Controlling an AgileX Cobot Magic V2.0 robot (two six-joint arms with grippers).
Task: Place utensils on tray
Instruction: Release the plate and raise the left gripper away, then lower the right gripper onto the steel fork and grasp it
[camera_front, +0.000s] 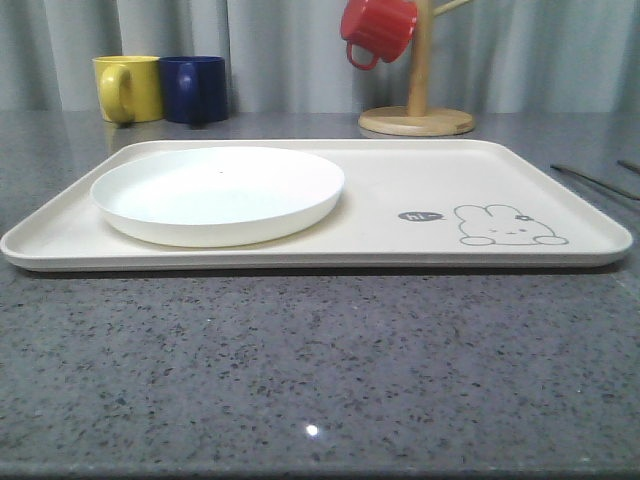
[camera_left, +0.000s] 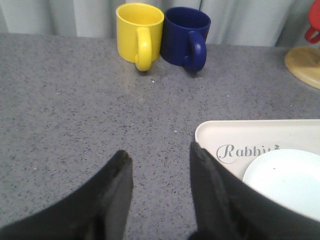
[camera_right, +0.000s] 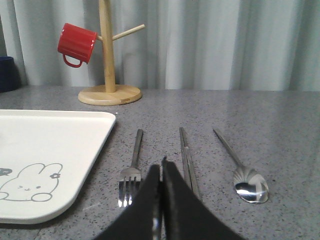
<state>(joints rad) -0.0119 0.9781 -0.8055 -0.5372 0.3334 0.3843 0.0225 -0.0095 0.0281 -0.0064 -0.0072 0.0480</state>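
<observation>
The fork (camera_right: 134, 160), the pair of chopsticks (camera_right: 186, 150) and the spoon (camera_right: 250, 184) lie side by side on the grey table, just right of the cream tray (camera_right: 60, 135). My right gripper (camera_right: 161, 167) is shut and hovers low between the fork and the chopsticks, with nothing clearly held. In the front view the tray (camera_front: 400, 190) spans the table's middle, and thin utensil handles (camera_front: 595, 180) show past its right edge. My left gripper (camera_left: 161, 156) is open over bare table beside the tray's corner (camera_left: 210, 131), with nothing between its fingers.
A round white plate (camera_front: 218, 190) sits on the tray's left half. A yellow mug (camera_front: 128, 88) and a dark blue mug (camera_front: 193, 88) stand at the back left. A wooden mug tree (camera_front: 417, 110) holding a red mug (camera_front: 378, 28) stands behind the tray.
</observation>
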